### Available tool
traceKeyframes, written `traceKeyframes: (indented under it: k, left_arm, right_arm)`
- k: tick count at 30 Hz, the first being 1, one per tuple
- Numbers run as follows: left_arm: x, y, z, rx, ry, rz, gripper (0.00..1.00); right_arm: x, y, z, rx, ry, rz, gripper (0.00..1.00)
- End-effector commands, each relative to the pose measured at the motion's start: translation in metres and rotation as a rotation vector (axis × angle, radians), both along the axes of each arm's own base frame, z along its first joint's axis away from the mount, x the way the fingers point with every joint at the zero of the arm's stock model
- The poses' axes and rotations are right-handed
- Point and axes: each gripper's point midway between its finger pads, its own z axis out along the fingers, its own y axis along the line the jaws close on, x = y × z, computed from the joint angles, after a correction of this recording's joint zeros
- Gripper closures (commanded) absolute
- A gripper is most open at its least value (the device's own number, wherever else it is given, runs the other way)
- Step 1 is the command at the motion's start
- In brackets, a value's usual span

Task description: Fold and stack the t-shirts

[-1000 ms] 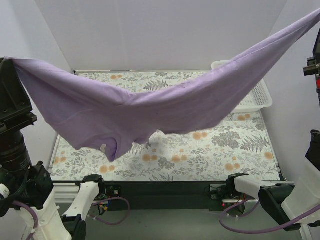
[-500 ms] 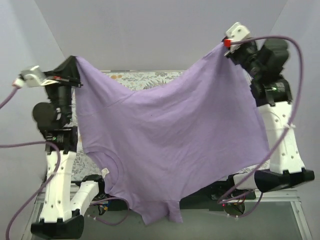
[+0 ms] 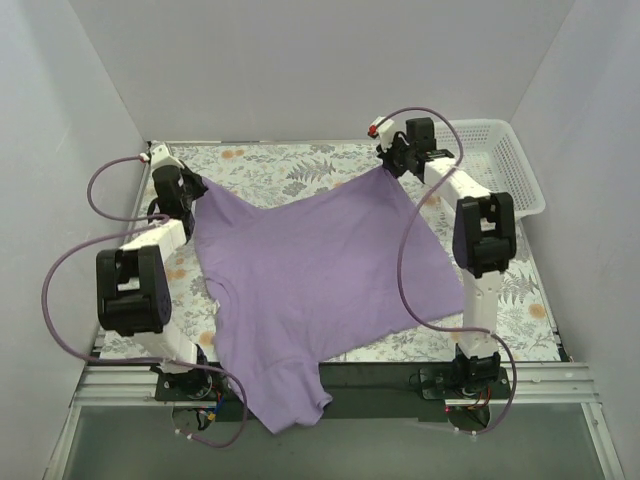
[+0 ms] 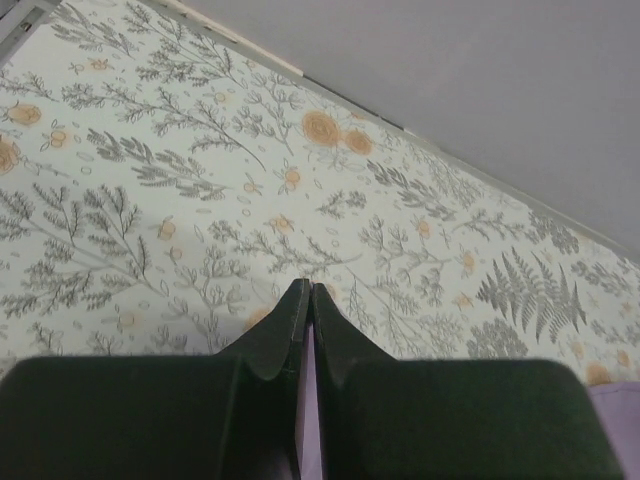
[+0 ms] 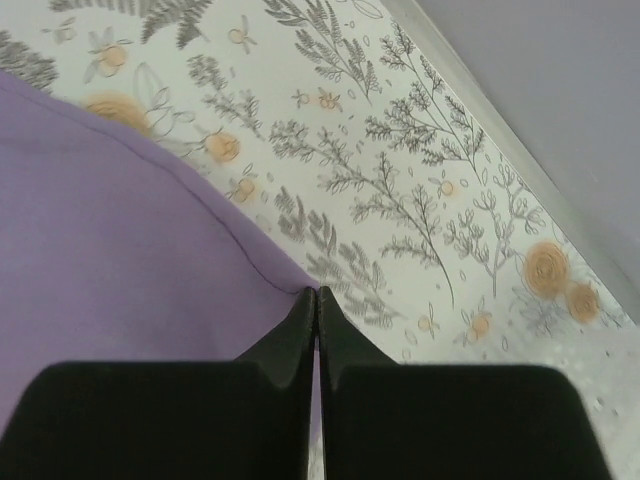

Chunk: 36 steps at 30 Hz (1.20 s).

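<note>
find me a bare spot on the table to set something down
Bare table behind the shirt, between the left end effector and right end effector, and right of the right arm, by the basket. The shirt crowds the middle.

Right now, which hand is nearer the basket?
Right. The right hand grips the shirt corner just left of the basket; the left hand holds the other corner across the table, far from it.

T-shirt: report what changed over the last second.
Both arms swung the lavender t-shirt down from mid-air and spread it on the table, its near end draping over the front edge. The left gripper and right gripper stayed shut on its far corners; the white basket kept its place at the far right.
</note>
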Motion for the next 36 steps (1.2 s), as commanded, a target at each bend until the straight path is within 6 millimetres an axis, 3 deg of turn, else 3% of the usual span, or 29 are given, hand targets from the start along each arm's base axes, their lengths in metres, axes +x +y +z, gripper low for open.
traceKeyframes:
  k: [1,2,4,5,9,12,17,18,19,21,26,27,28,34,36]
  left_arm:
    - [0.039,0.017,0.049,0.003,-0.136,0.020,1.00]
    - [0.046,0.021,0.049,0.003,-0.133,0.030,1.00]
    - [0.061,0.029,0.055,0.007,-0.140,0.040,1.00]
    - [0.065,0.029,0.055,0.006,-0.132,0.032,1.00]
    - [0.076,0.019,0.071,0.007,-0.169,-0.039,1.00]
    - [0.067,0.011,0.082,0.010,-0.196,-0.079,1.00]
    - [0.036,-0.004,0.092,0.035,-0.229,-0.155,1.00]
    - [0.030,-0.008,0.094,0.038,-0.232,-0.171,1.00]
    - [0.024,-0.017,0.095,0.040,-0.238,-0.217,1.00]
    - [0.006,-0.023,0.099,0.046,-0.246,-0.244,1.00]
    - [-0.030,-0.040,0.105,0.058,-0.257,-0.325,1.00]
    - [-0.037,-0.043,0.098,0.053,-0.239,-0.335,1.00]
    - [-0.044,-0.045,0.108,0.071,-0.260,-0.347,1.00]
    - [-0.072,-0.050,0.124,0.100,-0.287,-0.363,1.00]
    - [-0.075,-0.042,0.127,0.105,-0.282,-0.311,1.00]
  right_arm:
    - [0.058,0.009,0.032,0.013,-0.166,-0.080,0.99]
    - [0.070,0.007,0.044,0.015,-0.201,-0.101,0.99]
    - [0.081,0.003,0.037,-0.006,-0.209,-0.134,0.99]
    - [0.088,0.000,0.045,-0.014,-0.236,-0.147,0.99]
    - [0.090,-0.003,0.049,-0.017,-0.249,-0.154,0.99]
    - [0.084,-0.009,0.057,0.003,-0.251,-0.153,0.99]
    - [0.068,-0.017,0.063,0.033,-0.243,-0.140,0.99]
    - [0.065,-0.018,0.074,0.041,-0.257,-0.135,0.99]
    - [0.059,-0.021,0.064,0.038,-0.235,-0.134,0.99]
    - [0.054,-0.027,0.072,0.048,-0.246,-0.132,0.99]
    - [0.037,-0.040,0.061,0.060,-0.204,-0.137,0.99]
    - [0.035,-0.041,0.062,0.063,-0.202,-0.135,0.99]
    - [0.034,-0.043,0.062,0.064,-0.201,-0.137,0.99]
    - [0.026,-0.046,0.066,0.079,-0.211,-0.131,0.99]
    - [0.018,-0.043,0.073,0.098,-0.212,-0.100,0.99]
